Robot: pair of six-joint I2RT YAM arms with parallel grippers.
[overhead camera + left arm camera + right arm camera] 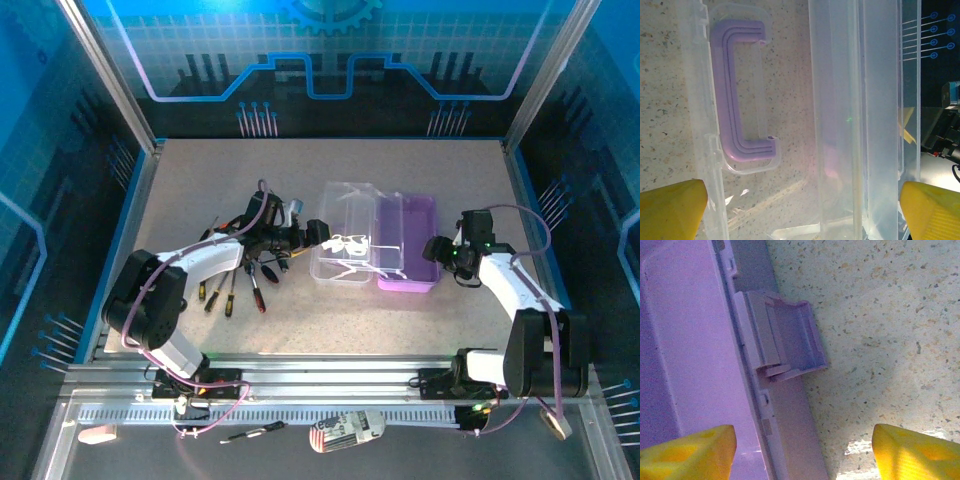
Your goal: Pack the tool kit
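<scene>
Tool kit (pixel 375 240) lying open, middle of bench (pixel 200 180): clear lid (pixel 345 235) left, purple base (pixel 410 245) right. Screwdrivers (pixel 235 285) loose on bench, left of lid. Left claw (pixel 800 210) spread wide above lid. Right claw (pixel 802 450) apart, straddling base wall by latch (pixel 785 337).

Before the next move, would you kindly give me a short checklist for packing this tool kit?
1. The tool kit is open, clear lid flat beside purple base: ok.
2. The screwdrivers are inside the base: not ok; they lie on the table, left of the lid.
3. The left gripper is open, empty, over the lid: ok.
4. The right gripper is open, empty, at the base's outer edge: ok.
5. The purple latch is unfastened: ok.
</scene>
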